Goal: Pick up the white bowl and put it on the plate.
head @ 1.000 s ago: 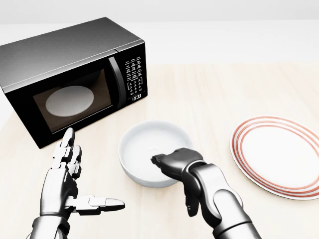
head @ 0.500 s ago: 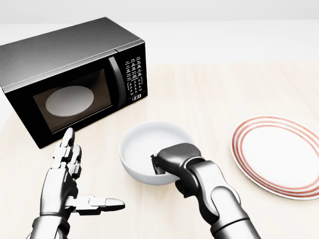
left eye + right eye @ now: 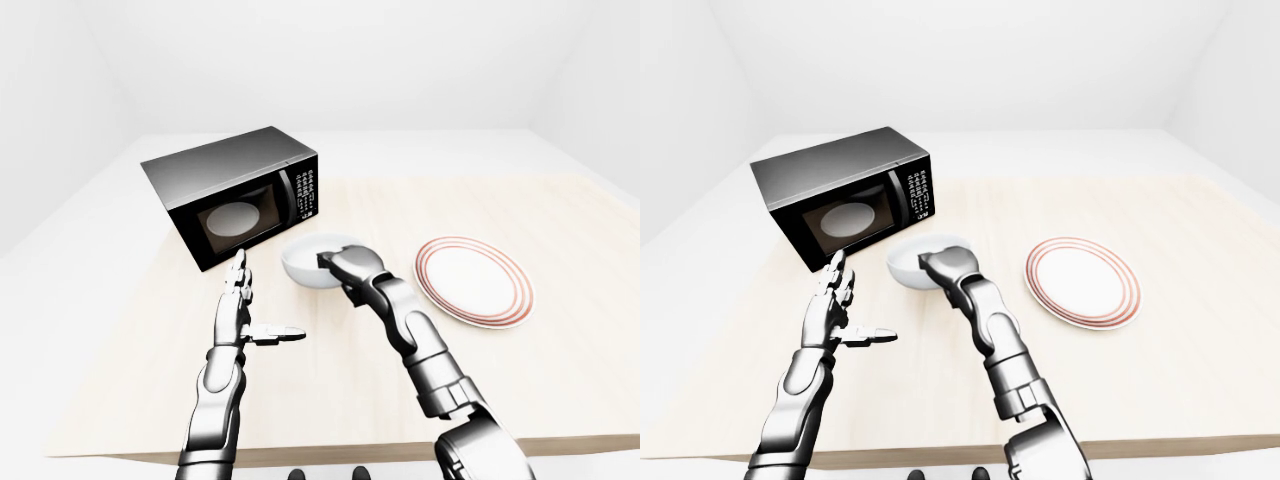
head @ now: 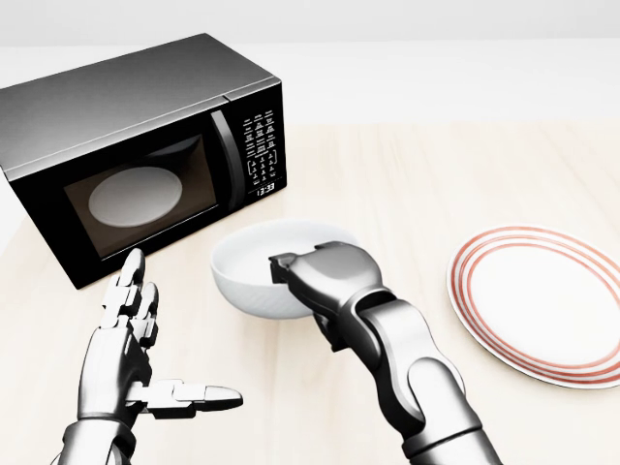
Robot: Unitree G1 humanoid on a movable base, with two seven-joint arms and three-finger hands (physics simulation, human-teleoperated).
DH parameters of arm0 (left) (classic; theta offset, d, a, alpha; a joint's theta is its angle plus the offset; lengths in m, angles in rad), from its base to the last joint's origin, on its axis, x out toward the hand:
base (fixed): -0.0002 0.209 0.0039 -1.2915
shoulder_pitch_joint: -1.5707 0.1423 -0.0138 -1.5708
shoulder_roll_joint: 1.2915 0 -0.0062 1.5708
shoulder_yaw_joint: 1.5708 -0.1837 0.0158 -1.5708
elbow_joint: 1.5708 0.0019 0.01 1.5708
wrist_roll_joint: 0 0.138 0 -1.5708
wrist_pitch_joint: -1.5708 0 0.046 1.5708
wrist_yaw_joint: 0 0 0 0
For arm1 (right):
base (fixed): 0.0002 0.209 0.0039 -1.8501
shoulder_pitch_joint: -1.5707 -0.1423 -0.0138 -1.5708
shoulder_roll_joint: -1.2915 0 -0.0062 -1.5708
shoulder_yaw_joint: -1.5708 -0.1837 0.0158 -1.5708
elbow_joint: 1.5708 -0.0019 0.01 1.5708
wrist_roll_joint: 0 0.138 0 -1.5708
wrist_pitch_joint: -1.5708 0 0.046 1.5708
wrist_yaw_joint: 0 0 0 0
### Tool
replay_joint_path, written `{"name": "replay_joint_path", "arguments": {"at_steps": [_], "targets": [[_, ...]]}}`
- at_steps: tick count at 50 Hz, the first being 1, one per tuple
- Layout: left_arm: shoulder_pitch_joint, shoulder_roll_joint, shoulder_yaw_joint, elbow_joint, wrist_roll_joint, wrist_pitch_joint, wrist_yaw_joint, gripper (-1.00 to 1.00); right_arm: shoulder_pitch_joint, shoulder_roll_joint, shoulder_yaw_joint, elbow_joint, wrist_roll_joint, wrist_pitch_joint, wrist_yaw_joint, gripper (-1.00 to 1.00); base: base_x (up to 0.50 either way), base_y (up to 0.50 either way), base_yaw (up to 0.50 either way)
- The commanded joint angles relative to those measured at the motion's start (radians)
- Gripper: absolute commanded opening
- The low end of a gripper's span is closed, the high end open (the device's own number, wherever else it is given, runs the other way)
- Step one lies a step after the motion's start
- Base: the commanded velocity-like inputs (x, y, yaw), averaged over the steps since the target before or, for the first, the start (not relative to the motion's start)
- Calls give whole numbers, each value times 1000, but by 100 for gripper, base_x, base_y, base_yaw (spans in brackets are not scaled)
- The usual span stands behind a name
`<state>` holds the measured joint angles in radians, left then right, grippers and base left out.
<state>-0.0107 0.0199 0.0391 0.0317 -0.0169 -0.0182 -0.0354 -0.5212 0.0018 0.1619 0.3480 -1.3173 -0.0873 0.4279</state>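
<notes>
Right hand point(image 4: 308, 274) clamped over the near rim of the white bowl point(image 4: 254, 269), tilting it off the table point(image 4: 407, 184) for carrying to the plate point(image 4: 542, 300) well to its right; left hand point(image 4: 131, 354) idle, fingers spread.

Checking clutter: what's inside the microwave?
Through the microwave door window, only a pale round turntable shows. Nothing stands on it; the dark corners of the cavity can't be made out.

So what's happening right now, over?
Right hand shut on bowl rim, bowl tilted. Left hand open, idle. Plate empty at right; nothing between.
</notes>
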Motion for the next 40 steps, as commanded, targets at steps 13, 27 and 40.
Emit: {"name": "replay_joint_path", "arguments": {"at_steps": [13,27,40], "targets": [[0,0,0,0,0,0,0,100,22,-1,3,-26,-81,0,-192,-100,0,0,0],[0,0,0,0,0,1,0,100,-7,-30,-16,24,-136,0,-319,-100,0,0,0],[0,0,0,0,0,0,0,100,-29,-67,-42,57,-131,0,-365,-100,0,0,0]]}}
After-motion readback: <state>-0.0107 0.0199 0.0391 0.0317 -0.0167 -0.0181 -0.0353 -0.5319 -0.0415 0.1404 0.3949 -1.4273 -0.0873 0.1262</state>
